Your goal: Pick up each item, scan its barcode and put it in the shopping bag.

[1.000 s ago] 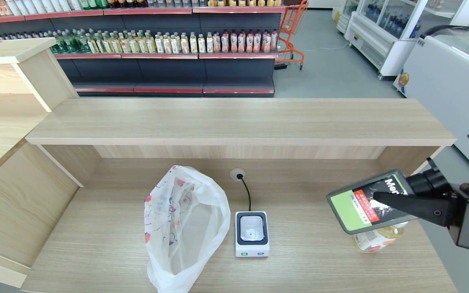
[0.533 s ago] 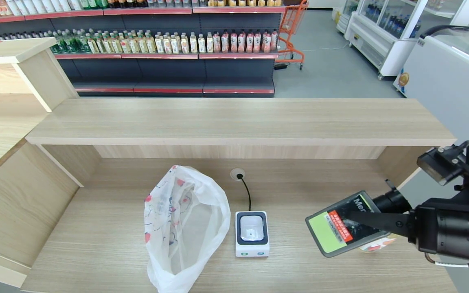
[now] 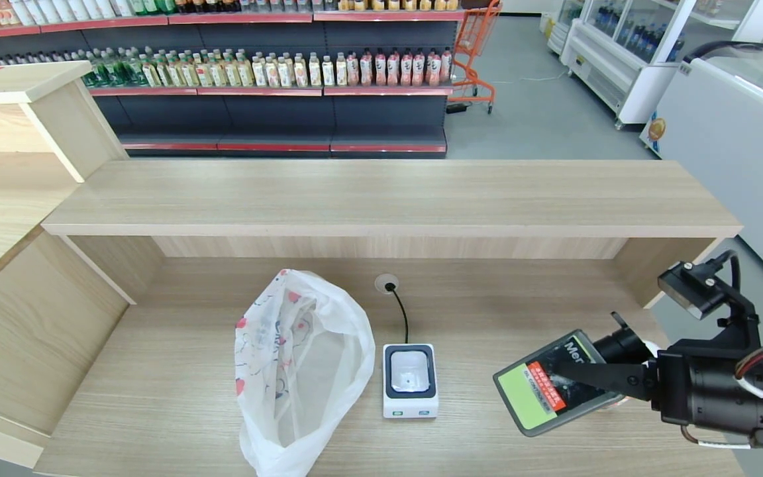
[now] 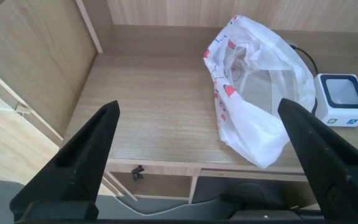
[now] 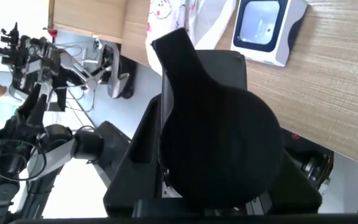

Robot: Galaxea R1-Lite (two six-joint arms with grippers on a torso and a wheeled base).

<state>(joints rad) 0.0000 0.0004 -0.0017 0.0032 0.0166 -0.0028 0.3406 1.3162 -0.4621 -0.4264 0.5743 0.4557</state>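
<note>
- Right claw (image 3: 587, 379) is clamped on a flat dark bottle (image 3: 520, 397). I see one black finger (image 3: 610, 377) lying across its red-and-green label.
- I read the bottle as held off the counter (image 3: 156, 397), tilted, label face turned up. It is well to the right of the scanner (image 3: 410, 381) and apart from it.
- Left claw (image 4: 199, 106) is spread wide and holds nothing. It hangs back over the counter's near edge, on the left side of the scanner.
- I find the shopping bag (image 3: 295, 371) just beside the scanner on its left, lying on the counter with its mouth gaping toward me. From the left wrist it sits between the claw and the scanner.
- I see the scanner flat on the counter, window up, with a black cable (image 3: 400, 311) running from its far side to a hole in the counter.
</note>
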